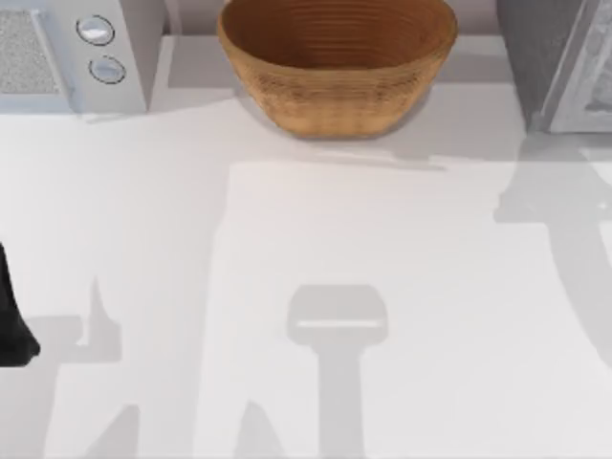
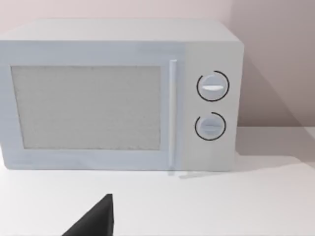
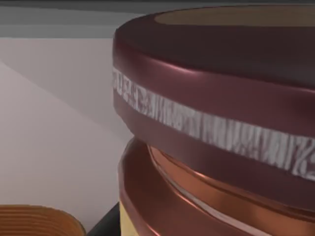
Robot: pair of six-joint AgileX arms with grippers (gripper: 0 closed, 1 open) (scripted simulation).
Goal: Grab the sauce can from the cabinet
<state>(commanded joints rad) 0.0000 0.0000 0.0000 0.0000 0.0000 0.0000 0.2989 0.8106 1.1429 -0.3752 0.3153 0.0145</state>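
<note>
Looming right against the right wrist camera, the sauce can [image 3: 216, 123] sits very close to the right arm's fingers, though I cannot tell whether they grip it. A loose hold could drop it onto the counter [image 1: 316, 239] or into the wicker basket [image 1: 337, 67]. The left arm [image 1: 14, 316] idles near the microwave [image 2: 118, 93], fingers unreadable.

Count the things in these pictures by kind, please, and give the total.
Microwave: 1
Wicker basket: 1
Cabinet: 1
Sauce can: 1
Total: 4
</note>
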